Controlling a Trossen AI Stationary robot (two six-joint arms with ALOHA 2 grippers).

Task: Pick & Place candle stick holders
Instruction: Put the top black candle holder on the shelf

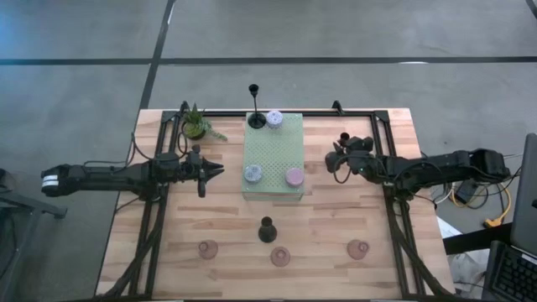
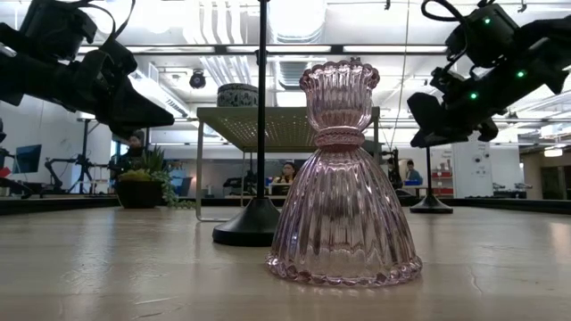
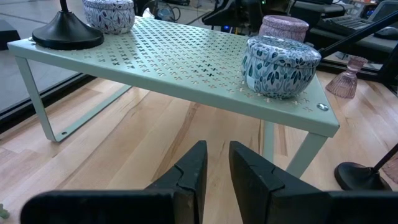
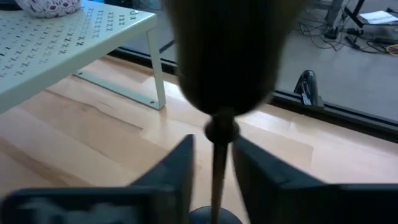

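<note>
A: What's the right gripper [image 1: 334, 157] doing?

B: It sits at the right side of the pale green shelf [image 1: 273, 159], fingers parted around the thin stem of a black candlestick [image 4: 219, 168] that stands on the counter [image 1: 336, 226]. Whether they are pressing the stem yet, I cannot tell.

A: And the risk?

B: The stem is slim. An off-centre squeeze would likely tip it, and its base could knock the shelf leg [image 4: 157, 74].

A: The left gripper [image 1: 216, 170]?

B: Released, with only a narrow gap, waiting left of the shelf. Three patterned cups and a second candlestick [image 1: 255, 107] sit on top; pink glass holders [image 1: 280, 257] line the front edge.
</note>
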